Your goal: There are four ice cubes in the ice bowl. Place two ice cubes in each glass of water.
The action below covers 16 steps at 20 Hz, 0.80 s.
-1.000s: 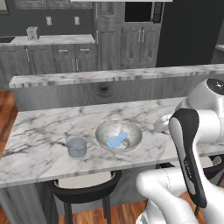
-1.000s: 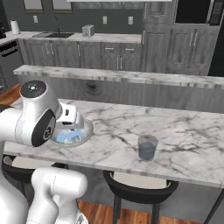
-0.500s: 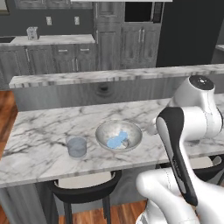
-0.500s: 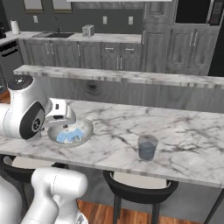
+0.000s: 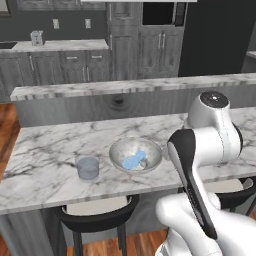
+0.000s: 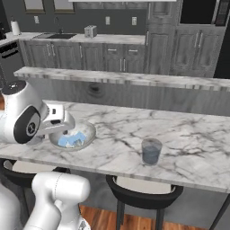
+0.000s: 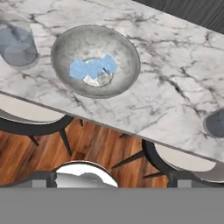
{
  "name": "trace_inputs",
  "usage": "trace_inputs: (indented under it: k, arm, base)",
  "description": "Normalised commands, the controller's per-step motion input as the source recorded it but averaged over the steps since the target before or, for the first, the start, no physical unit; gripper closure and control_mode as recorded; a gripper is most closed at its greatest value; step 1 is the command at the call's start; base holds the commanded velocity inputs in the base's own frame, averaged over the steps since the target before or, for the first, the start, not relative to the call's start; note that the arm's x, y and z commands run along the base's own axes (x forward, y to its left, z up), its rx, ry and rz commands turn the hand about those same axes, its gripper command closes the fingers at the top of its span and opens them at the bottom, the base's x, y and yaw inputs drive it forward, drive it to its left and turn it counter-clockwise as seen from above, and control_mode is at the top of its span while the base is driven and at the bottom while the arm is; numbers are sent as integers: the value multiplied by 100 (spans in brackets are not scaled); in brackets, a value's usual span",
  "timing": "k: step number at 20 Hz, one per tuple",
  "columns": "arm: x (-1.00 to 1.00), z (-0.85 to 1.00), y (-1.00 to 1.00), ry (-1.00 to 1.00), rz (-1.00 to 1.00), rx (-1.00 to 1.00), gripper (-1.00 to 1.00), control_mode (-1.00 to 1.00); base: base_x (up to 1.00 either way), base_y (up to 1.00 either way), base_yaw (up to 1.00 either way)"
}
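The metal ice bowl [image 5: 135,155] [image 6: 74,137] [image 7: 95,61] rests near the front edge of the marble counter [image 5: 45,150]. Pale blue ice cubes [image 7: 93,68] [image 5: 134,160] [image 6: 74,139] lie clustered at its bottom. One glass of water [image 5: 88,167] [image 7: 16,43] stands left of the bowl; the other glass [image 6: 151,151] [image 7: 214,124] stands well to its right. My gripper [image 6: 60,123] hovers above and in front of the bowl, looking down at it. In the hand view its dark fingertips [image 7: 45,177] sit far apart at the bottom, open with nothing between them.
A raised marble ledge [image 5: 125,87] [image 6: 134,78] runs along the back of the counter. Black stools [image 5: 95,212] [image 6: 143,188] [image 7: 35,116] stand under its front edge, over a wooden floor. My own arm [image 5: 200,150] blocks the counter's right part in the left base view.
The arm has swung and folded, bringing the hand lower over the front of the bowl. Bowl, cubes and both glasses have stayed put.
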Motion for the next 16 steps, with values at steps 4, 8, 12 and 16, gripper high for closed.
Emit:
trace_inputs:
  k: [4, 8, 12, 16]
  arm:
    - [5, -17, 9, 8, 1, -8, -100, -100]
    - [19, -16, 13, 11, 8, -9, -100, -100]
    - [36, -20, 14, 13, 8, -8, -100, -100]
    - [34, -26, 9, 11, 1, -6, -100, -100]
  base:
    - [0, 0, 0]
    - [0, 0, 0]
    - [0, 0, 0]
    - [0, 0, 0]
